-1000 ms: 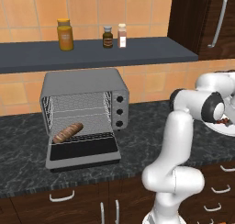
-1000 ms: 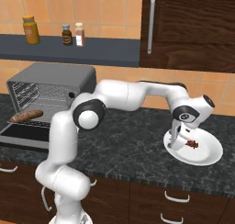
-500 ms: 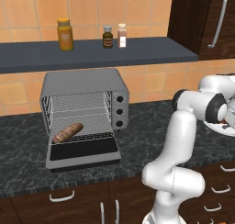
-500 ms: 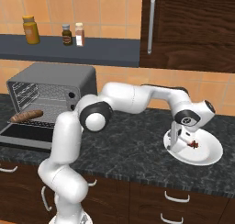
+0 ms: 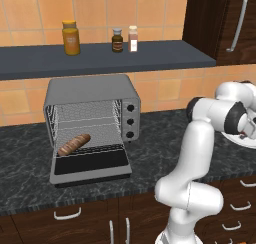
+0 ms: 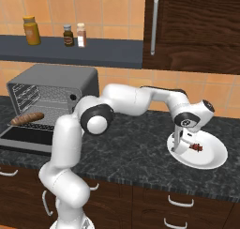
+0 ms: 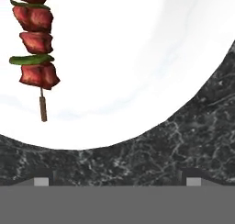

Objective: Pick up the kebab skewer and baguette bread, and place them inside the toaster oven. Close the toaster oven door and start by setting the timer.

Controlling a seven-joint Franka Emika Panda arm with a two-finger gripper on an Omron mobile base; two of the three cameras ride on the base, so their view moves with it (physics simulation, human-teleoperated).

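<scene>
Both base views face the toaster oven [image 5: 92, 125] from the front at different angles; hand view hangs seemingly close above the plate [image 7: 137, 58].

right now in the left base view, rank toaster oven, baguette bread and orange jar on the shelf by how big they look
1. toaster oven, by far the largest
2. orange jar
3. baguette bread
The last two look close; the jar stands farther back, so that order is unsure.

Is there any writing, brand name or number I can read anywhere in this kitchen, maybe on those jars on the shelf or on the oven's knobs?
No text can be read anywhere in these pictures.
Orange jar: no legible label.
Dark spice jar: its label band is too small and blurred to read.
Light spice jar: label too blurred to read.
Toaster oven knobs: no readable numbers or marks.
White plate: plain, no print.
</scene>
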